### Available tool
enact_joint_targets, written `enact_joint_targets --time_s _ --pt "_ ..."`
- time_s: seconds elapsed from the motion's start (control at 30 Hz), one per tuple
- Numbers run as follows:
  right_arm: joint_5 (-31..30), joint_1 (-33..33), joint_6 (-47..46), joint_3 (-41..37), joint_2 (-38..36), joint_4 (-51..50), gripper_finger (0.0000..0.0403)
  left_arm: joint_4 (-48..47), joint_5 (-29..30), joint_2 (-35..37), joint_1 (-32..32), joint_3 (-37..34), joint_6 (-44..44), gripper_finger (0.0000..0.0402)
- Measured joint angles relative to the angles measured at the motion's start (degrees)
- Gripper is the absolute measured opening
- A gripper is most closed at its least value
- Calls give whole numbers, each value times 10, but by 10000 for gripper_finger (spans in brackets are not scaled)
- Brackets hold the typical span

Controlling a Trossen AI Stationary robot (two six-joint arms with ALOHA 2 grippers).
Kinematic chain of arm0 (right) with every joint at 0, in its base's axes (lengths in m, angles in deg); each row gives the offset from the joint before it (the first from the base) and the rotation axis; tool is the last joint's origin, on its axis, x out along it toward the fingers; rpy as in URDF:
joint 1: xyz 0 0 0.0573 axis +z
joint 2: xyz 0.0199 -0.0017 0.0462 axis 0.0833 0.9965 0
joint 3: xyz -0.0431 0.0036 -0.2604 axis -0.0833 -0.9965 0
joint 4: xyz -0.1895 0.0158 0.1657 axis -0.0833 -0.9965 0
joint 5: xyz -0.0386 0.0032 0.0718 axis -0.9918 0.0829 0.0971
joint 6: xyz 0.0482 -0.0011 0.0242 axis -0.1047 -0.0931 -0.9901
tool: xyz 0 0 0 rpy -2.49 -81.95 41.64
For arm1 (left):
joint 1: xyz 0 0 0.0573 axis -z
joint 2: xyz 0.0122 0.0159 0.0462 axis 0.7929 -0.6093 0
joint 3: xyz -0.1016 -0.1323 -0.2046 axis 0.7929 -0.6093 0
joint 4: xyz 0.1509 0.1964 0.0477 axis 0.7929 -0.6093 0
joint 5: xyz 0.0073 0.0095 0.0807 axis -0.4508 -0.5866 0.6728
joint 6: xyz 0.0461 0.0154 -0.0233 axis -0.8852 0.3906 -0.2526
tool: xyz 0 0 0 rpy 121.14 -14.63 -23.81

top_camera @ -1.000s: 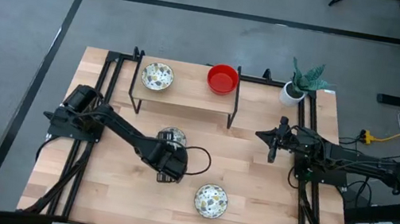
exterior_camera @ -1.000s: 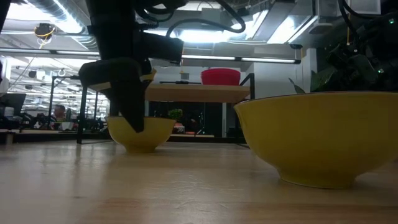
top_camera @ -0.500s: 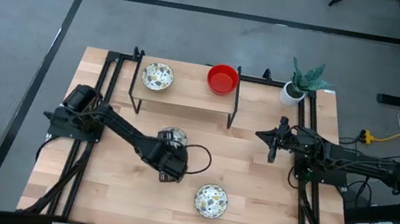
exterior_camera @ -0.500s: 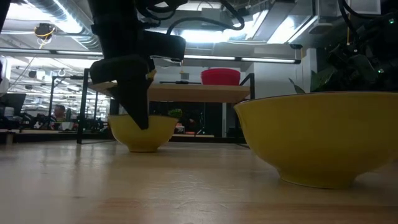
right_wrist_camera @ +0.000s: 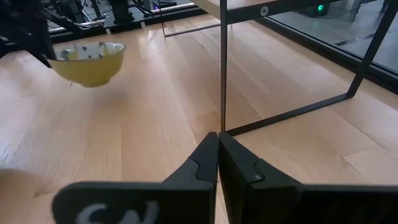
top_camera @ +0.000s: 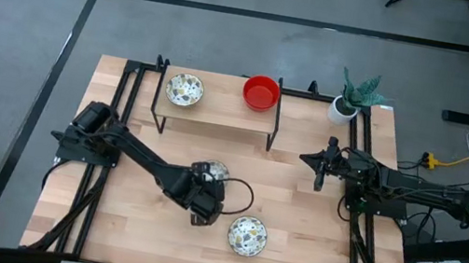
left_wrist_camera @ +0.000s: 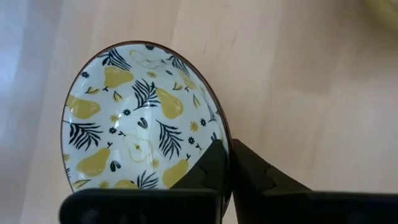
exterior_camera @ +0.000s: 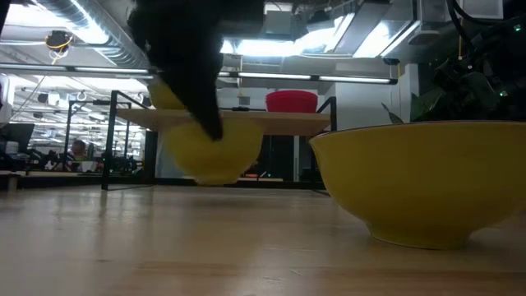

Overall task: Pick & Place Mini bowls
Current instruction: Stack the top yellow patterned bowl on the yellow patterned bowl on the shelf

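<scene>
L claw (top_camera: 209, 194) was clamped on the rim of a pear-print bowl (top_camera: 212, 171) near mid-counter; wrist view showed one finger (left_wrist_camera: 208, 171) inside the rim, the other outside. In the low view that bowl (exterior_camera: 214, 152) hung clear of the counter (top_camera: 293, 235), yellow underside showing, slightly tilted. L arm reached in diagonally from the counter's left edge.

A 2nd pear-print bowl (top_camera: 247, 236) sat on the counter just beside the claw, toward the front edge; it filled the right of the low view (exterior_camera: 423, 182). Farther back stood a small shelf (top_camera: 219, 110) on a black frame, w/ a 3rd pear-print bowl (top_camera: 184, 90) at its left end and a red bowl (top_camera: 260, 92) at its right end, the two well apart. A potted plant (top_camera: 353, 96) stood at the counter's back right corner.

R claw (top_camera: 319, 176) was pinched shut, empty, held over the counter's right side, right of the shelf, near the frame's leg (right_wrist_camera: 223, 62).
</scene>
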Motion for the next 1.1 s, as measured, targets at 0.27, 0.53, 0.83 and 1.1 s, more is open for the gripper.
enact_joint_targets --time_s 0.27,0.53,0.83,1.1 --pt "0 0 0 0 0 0 14 -65 30 0 27 51 8 4" --pt "0 0 0 0 0 0 14 -99 57 0 51 72 62 4" --pt "0 0 0 0 0 0 14 -99 88 0 71 99 93 4" --pt "0 0 0 0 0 0 14 -98 125 0 90 139 72 3"
